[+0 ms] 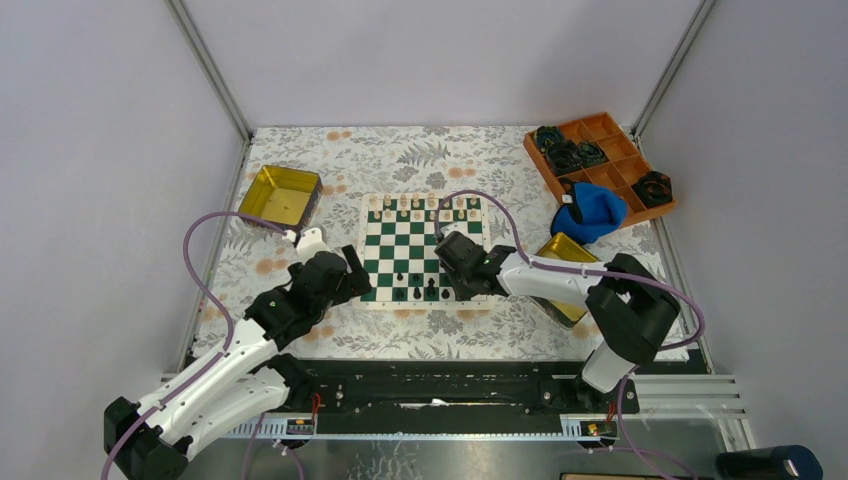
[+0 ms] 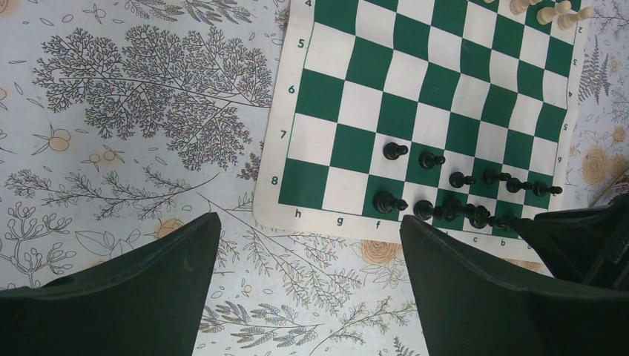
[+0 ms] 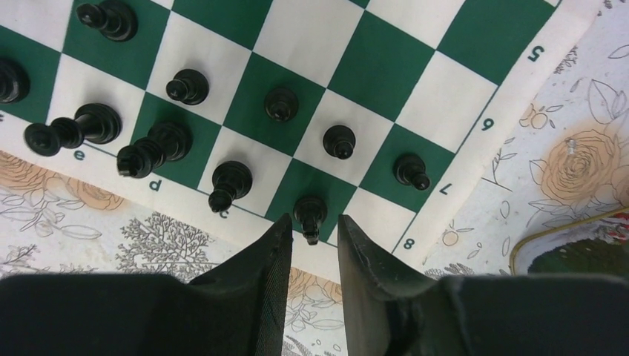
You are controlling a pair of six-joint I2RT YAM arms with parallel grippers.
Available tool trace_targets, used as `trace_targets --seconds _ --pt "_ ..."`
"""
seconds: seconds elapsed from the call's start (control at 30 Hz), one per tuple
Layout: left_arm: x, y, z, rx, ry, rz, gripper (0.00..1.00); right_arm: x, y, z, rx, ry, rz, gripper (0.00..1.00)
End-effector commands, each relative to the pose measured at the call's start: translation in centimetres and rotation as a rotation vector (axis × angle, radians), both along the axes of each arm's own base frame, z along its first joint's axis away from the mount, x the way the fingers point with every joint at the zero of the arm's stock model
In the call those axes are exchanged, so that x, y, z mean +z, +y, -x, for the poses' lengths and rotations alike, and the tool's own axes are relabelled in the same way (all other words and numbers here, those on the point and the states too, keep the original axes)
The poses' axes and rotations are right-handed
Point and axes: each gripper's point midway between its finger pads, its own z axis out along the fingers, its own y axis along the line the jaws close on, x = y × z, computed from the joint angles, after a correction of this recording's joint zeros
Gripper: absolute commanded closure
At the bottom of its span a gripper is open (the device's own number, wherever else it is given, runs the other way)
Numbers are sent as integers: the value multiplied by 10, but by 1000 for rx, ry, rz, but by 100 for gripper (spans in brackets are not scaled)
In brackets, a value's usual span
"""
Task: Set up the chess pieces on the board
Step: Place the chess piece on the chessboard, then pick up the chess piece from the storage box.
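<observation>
Right gripper jaws stand narrowly apart, 1 black chess piece upright between their tips on the board edge row. Left gripper gapes wide, board ahead-right.

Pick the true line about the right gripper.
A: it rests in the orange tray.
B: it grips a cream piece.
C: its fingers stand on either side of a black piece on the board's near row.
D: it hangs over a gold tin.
C: the right wrist view shows the right gripper with its jaws apart around a black piece standing at the near edge of the board.
</observation>
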Motion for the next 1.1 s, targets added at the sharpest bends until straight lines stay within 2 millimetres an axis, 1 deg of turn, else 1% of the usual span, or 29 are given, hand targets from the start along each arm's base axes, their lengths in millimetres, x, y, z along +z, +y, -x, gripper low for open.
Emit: trace_targets --seconds 0.0,0.17,0.23,0.3,0.4,0.5,0.6,0.7,0.8,0.87,0.93,1.07 --pt "3 1 -5 27 -28 18 1 34 3 -1 13 -60 -50 65" --pt "4 1 -5 27 -28 18 1 67 -7 -4 -18 -135 -84 65" --pt "4 1 -5 26 -30 19 1 80 -16 -8 -58 -186 -84 62" --pt "5 1 -5 25 -33 23 1 92 -31 -13 -113 -241 -58 59" --pt "4 0 -6 20 -34 24 1 106 -62 -22 -223 -316 -11 55" --pt "3 -2 -6 14 -32 23 1 111 -97 -28 -345 -329 -24 54" --pt "3 -3 -7 7 -32 25 1 111 -136 -34 -476 -334 -64 53" --pt "2 -5 -6 1 -31 30 1 109 -172 -38 -598 -352 -60 53" --pt "3 -5 -5 -4 -35 43 1 101 -199 -38 -704 -346 -49 54" --pt "3 -6 -3 -9 -39 53 1 94 -212 -38 -766 -330 -53 55" --pt "3 -7 -2 -13 -43 63 1 85 -220 -39 -820 -306 -72 56" --pt "5 -7 -2 -16 -52 74 1 68 -230 -41 -888 -267 -88 58"
